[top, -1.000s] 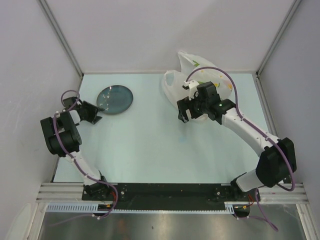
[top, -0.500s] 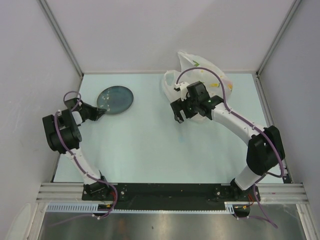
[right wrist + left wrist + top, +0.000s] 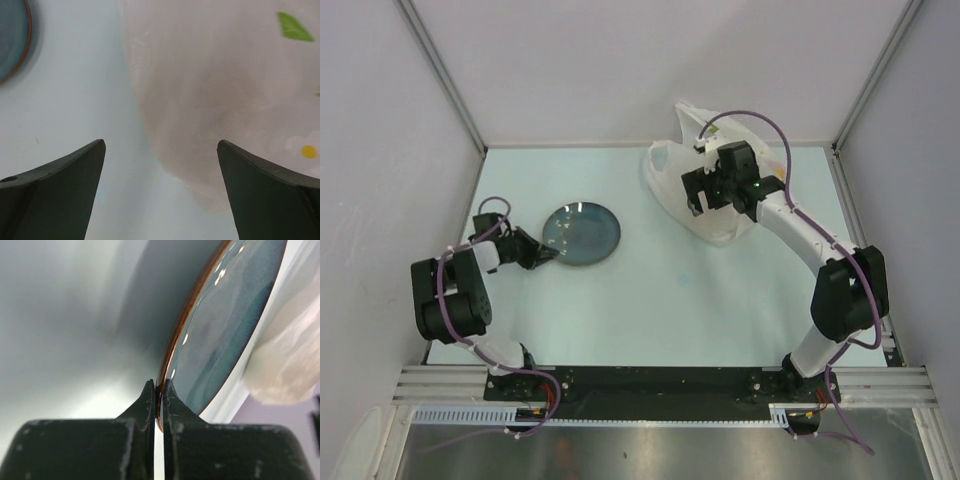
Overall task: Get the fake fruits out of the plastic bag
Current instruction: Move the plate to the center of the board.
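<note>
Risk 1: the right tool (image 3: pixel 700 203) hovers over the plastic bag (image 3: pixel 720 228) with its jaws spread wide. The film looks thin and slack. If the tool closes here, we expect it to pinch film alone and drag the whole bag across the tabletop (image 3: pixel 650 300), since nothing pins the bag down.

Risk 2: the left tool (image 3: pixel 159 388) is clamped on the rim of the plate (image 3: pixel 225 325), gripping only the very edge. A tilt or jerk could make the plate slip or knock against the tabletop. That arm is also not free to steady the bag.

Bag: it sits in the upper right of the top view, against the back wall, slumped, with a loop handle standing up. In the right wrist view it fills the upper right as a cloudy white film (image 3: pixel 210 90) with small green and yellow prints.

Fake fruits: we see none outside the bag. A dim shadow shows through the film, but we cannot resolve any piece.
</note>
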Robot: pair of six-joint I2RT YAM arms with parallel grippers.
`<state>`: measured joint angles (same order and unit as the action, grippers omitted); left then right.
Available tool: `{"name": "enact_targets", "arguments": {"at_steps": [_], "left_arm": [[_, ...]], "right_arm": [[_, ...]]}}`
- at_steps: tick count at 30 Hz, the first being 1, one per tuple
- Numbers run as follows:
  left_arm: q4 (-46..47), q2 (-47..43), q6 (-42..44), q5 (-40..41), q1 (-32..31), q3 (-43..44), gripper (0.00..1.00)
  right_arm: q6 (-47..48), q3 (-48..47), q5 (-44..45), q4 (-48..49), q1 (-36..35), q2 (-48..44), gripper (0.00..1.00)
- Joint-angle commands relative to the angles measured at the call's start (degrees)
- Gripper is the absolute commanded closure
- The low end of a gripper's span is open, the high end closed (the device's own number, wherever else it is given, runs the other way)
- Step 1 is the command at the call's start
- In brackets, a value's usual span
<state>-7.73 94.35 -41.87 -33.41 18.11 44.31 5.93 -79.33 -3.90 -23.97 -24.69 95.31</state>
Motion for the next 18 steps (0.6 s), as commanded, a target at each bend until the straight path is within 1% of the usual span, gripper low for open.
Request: {"name": "enact_targets", "arguments": {"at_steps": [1, 2, 5, 6, 8, 9, 11, 12, 15, 18], "left_arm": [[-7.9, -1.7, 6.7, -1.0, -8.2, -4.0, 1.0], [-8.0, -1.4, 7.7, -1.9, -9.2, -4.0, 1.0], [-8.2, -1.8, 11.3, -1.7, -15.0, -4.1, 1.0], [-7.8, -2.1, 12.2, -1.9, -19.5, -5.0, 1.0], [-6.5, -2.8, 14.2, -1.9, -23.9, -6.3, 1.0], [-5.6, -4.2, 14.3, -1.9, -27.7, -8.0, 1.0], [-4.4, -5.6, 15.0, -1.7, -30.9, -9.9, 1.0], [-4.7, -6.3, 15.4, -1.3, -33.7, -10.4, 1.0], [-4.8, -7.6, 15.6, 0.0, -36.8, -13.7, 1.0], [-4.0, -5.5, 15.1, 0.6, -38.7, -14.3, 1.0]], "right_arm": [[1.8, -5.5, 2.6, 3.8, 3.2, -0.5, 0.0], [2.2, -5.8, 2.6, 3.8, 3.7, -0.5, 0.0], [3.5, -7.4, 2.5, 4.0, 5.4, -0.5, 0.0], [3.6, -7.7, 2.6, 4.3, 6.2, -0.4, 0.0], [3.4, -7.9, 2.2, 4.5, 6.8, -0.2, 0.0], [3.2, -8.0, 1.9, 4.8, 7.0, 0.1, 0.0], [3.0, -8.0, 1.3, 5.1, 7.4, 0.6, 0.0], [3.0, -8.0, 0.8, 5.2, 7.3, 0.7, 0.0], [3.4, -8.6, 0.4, 5.6, 6.1, 0.6, 0.0], [2.9, -9.6, 0.2, 5.9, 5.2, 0.9, 0.0]]}}
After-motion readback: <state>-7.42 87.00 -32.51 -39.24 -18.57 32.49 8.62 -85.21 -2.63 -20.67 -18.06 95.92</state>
